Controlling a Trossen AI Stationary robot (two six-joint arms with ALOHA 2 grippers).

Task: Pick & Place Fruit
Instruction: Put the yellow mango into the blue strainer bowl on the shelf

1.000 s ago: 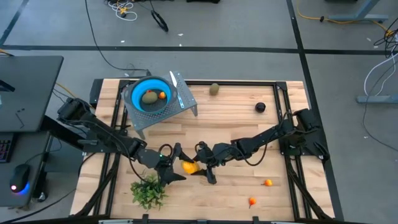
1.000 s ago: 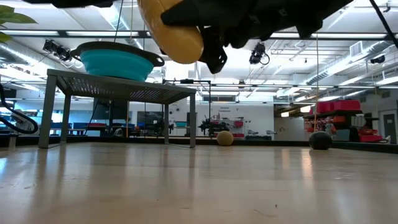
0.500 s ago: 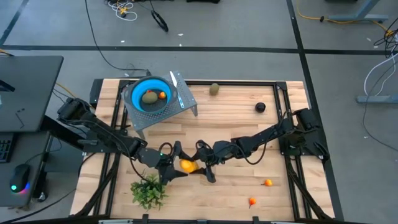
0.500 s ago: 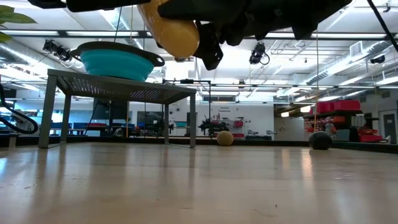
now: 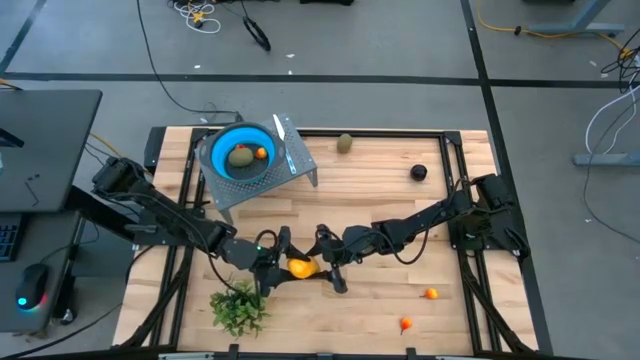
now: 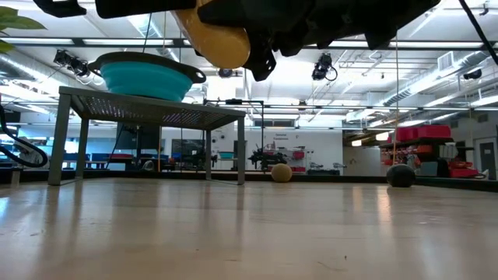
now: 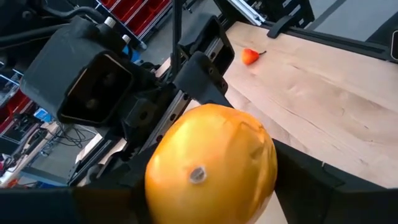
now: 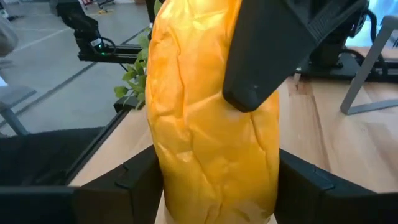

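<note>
- Even overhead light; high view evenly lit, table shadows soft.
- Low view: ceiling strip lights glare; arms overhead backlit, near-black.
- Tabletop foreground in low view blurred.
- Wrist views: fruit very close, slightly soft; background blurred.

Both hands crowd yellow fruit mid-table; plant sprig close beside; bare wood behind, toward bowl stand.

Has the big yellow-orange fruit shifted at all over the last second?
Yes. In the high view the yellow-orange fruit has slid slightly left, toward the leafy sprig, as the left gripper closes around it; the right gripper holds it too.
</note>
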